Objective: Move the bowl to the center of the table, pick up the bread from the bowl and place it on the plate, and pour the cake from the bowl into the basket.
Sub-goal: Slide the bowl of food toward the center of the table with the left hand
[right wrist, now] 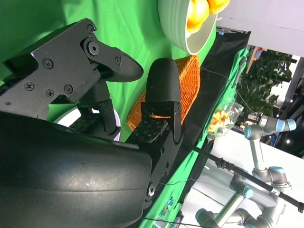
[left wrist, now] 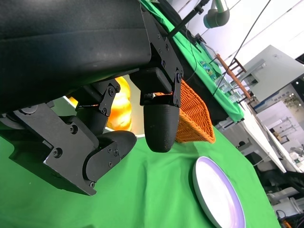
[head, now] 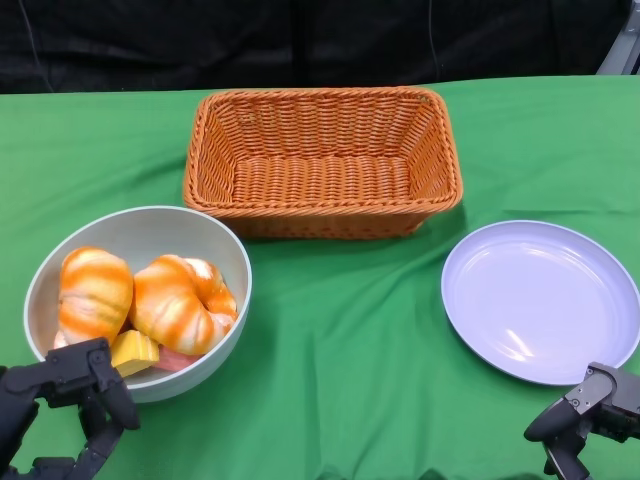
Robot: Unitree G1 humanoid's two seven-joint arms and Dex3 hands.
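Green table (head: pixel 350 340) with one basket (head: pixel 322 160), one plate (head: pixel 542 298), one bowl (head: pixel 150 240) (two breads (head: pixel 180 303)), both hands (head: pixel 70 400) empty, fingers apart.

A green cloth (head: pixel 360 360) covers the table, wrinkled in places, with a black curtain (head: pixel 300 40) hanging behind its far edge. Beyond the table stands a white bench (right wrist: pixel 223 156) carrying grey robot arms (right wrist: pixel 266 142), with a leafy plant (right wrist: pixel 263 78) further back in the bright room.

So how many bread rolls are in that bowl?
2. One roll sits at the bowl's left, the other roll in its right half. More may hide beneath them.
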